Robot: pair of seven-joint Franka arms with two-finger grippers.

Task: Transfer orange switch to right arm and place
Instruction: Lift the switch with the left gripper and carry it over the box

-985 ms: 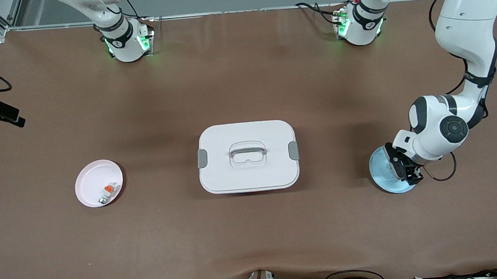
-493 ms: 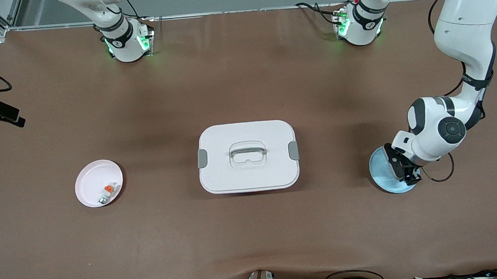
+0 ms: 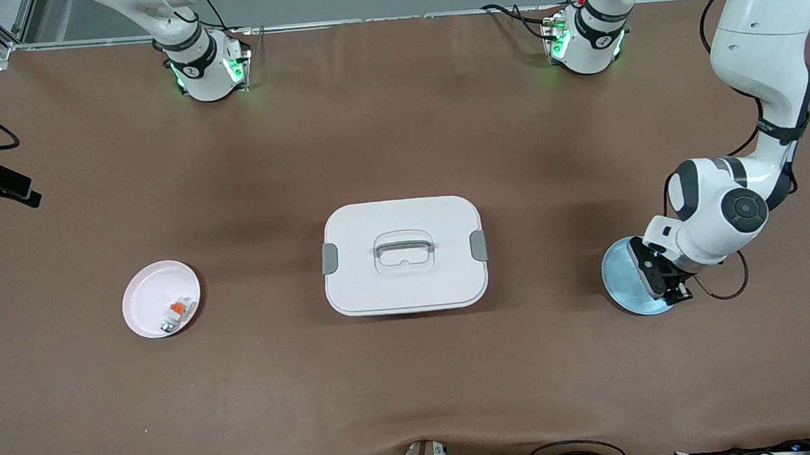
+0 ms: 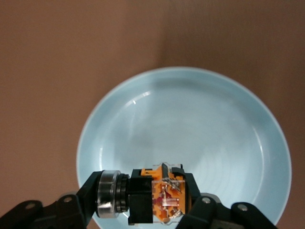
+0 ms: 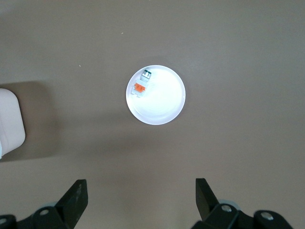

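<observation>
The left gripper (image 3: pixel 667 287) hides part of the blue plate (image 3: pixel 622 277) beneath it and the orange switch (image 4: pixel 152 198) between its fingers in the front view, while the right gripper (image 5: pixel 141 202) lies partly outside that view, its fingertips cut off in its wrist view.

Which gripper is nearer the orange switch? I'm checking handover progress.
Left. The left gripper is shut on the orange switch over the blue plate. The right gripper is open, high above the white plate, at the table's other end.
</observation>
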